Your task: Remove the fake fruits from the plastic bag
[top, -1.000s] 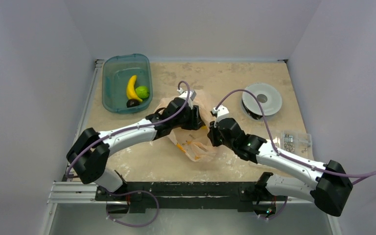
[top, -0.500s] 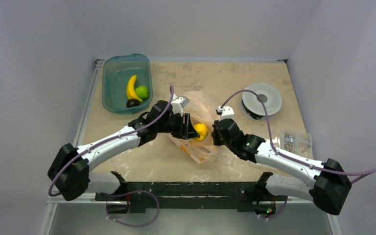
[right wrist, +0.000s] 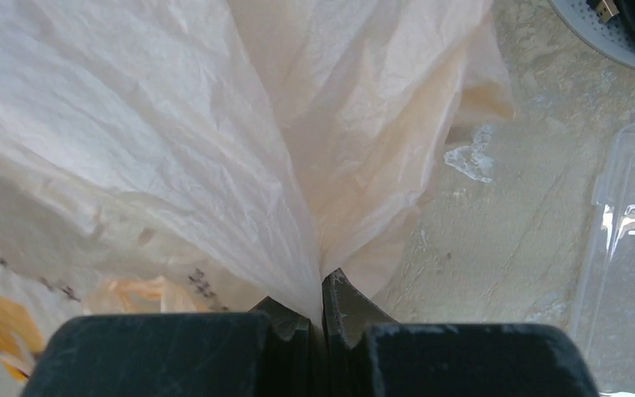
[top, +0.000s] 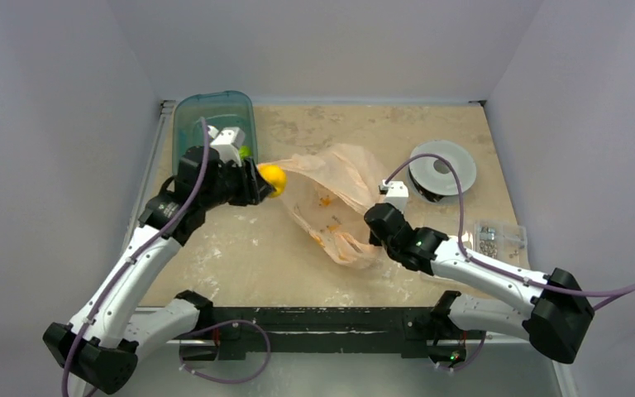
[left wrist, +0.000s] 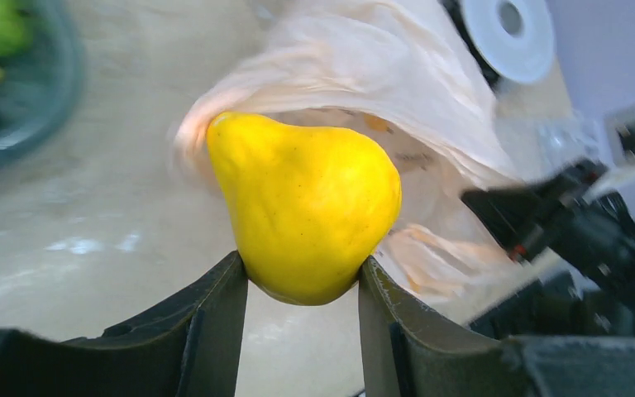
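Two tools busy: left tool (left wrist: 302, 269) clamped on a yellow fake fruit (left wrist: 306, 203) at the plastic bag (top: 343, 178)'s left end, right tool (right wrist: 318, 302) pinching bag film

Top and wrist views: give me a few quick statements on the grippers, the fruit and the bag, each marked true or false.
1. The left gripper grips a yellow fruit. True.
2. The right gripper is open, clear of the plastic bag. False: it is shut on a fold of the bag.
3. The yellow fruit lies inside the bag. False: it is held outside it, near the teal tub.
4. In the top view, a grey spool lies right of the bag. True.
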`<act>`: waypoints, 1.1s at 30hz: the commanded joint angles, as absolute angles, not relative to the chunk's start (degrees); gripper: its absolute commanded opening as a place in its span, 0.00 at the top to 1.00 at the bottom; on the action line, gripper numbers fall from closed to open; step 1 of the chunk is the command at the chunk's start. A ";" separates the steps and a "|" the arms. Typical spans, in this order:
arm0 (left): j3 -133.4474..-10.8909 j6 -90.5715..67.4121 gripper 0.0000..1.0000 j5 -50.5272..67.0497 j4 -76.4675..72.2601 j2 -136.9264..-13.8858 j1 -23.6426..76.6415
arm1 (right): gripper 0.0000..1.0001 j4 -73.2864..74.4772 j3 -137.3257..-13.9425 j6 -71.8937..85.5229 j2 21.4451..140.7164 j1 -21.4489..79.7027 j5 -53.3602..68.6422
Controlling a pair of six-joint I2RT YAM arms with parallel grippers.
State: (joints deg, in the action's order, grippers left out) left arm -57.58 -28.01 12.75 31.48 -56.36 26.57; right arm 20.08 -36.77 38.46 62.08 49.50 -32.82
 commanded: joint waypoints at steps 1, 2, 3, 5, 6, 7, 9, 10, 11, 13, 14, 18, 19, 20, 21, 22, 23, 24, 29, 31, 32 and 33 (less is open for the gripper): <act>-67.62 -22.23 1.00 -5.03 43.32 -58.19 18.57 | 1.00 18.19 -38.06 38.73 60.66 49.57 -34.68; -70.39 -22.23 1.00 -6.72 45.20 -60.00 17.00 | 1.00 17.84 -38.29 38.35 60.99 49.57 -34.29; -73.26 -22.38 1.00 -7.83 46.51 -62.35 15.57 | 1.00 17.70 -38.82 37.95 61.42 49.57 -34.02; -78.10 -22.58 1.00 -8.75 47.93 -67.25 12.87 | 1.00 17.78 -40.23 36.94 62.43 49.57 -33.71; -79.97 -22.59 1.00 -8.78 47.82 -70.44 11.65 | 1.00 17.93 -40.94 36.51 62.88 49.57 -33.70; -81.51 -22.40 1.00 -8.93 47.19 -72.80 10.45 | 1.00 18.01 -41.67 36.07 63.24 49.57 -33.74; -86.25 -23.41 1.00 -5.93 50.00 -77.27 7.30 | 1.00 17.85 -42.57 35.38 63.58 49.57 -33.97; -88.53 -23.02 1.00 -1.15 51.02 -78.82 5.91 | 1.00 17.72 -42.81 35.22 63.69 49.57 -34.40; -89.27 -21.63 1.00 4.64 50.39 -79.77 5.19 | 1.00 17.66 -43.07 35.16 63.72 49.57 -34.91; -88.59 -19.16 1.00 16.48 48.73 -80.24 4.93 | 1.00 17.58 -43.64 35.33 63.93 49.53 -35.90; -87.06 -18.89 1.00 21.57 47.42 -79.62 4.92 | 1.00 17.63 -44.10 35.51 64.17 49.51 -36.42; -79.22 -21.60 1.00 21.29 42.10 -75.26 4.30 | 1.00 18.80 -46.54 36.91 66.05 49.41 -39.20; -78.42 -22.42 1.00 19.62 41.87 -74.22 3.47 | 1.00 19.93 -47.27 37.47 66.78 49.40 -40.41; -78.10 -23.08 1.00 19.37 41.52 -73.39 2.33 | 1.00 21.50 -48.09 38.56 68.20 49.33 -42.02; -78.09 -23.84 1.00 19.67 41.08 -72.60 0.57 | 1.00 23.80 -48.89 39.49 69.16 49.17 -43.22; -78.32 -24.58 1.00 19.82 40.56 -71.86 -0.63 | 1.00 25.06 -49.36 40.14 69.92 49.01 -44.46; -78.39 -25.29 1.00 20.02 39.89 -71.19 -1.99 | 1.00 25.65 -49.50 40.46 70.49 48.96 -45.14; -78.32 -25.69 1.00 20.61 38.74 -70.45 -2.58 | 1.00 25.42 -49.37 40.22 70.71 48.88 -45.24; -73.62 -29.32 0.90 27.18 36.37 -71.51 -2.73 | 1.00 23.64 -48.13 38.47 69.26 48.87 -42.87; -68.09 -32.28 0.70 27.72 34.33 -73.10 -2.71 | 1.00 22.40 -47.03 37.62 68.02 48.87 -41.25; -66.11 -32.92 0.62 28.03 33.90 -74.31 -2.63 | 1.00 21.93 -46.50 37.58 67.42 48.87 -40.66; -64.61 -32.88 0.56 26.82 33.88 -74.98 -2.27 | 1.00 21.75 -46.03 37.46 66.81 48.87 -40.32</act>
State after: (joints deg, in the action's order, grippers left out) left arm -71.79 -28.18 24.62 35.62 -70.81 -2.66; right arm 23.49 -47.22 37.80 69.89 49.06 -40.75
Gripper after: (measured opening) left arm 0.341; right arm 0.005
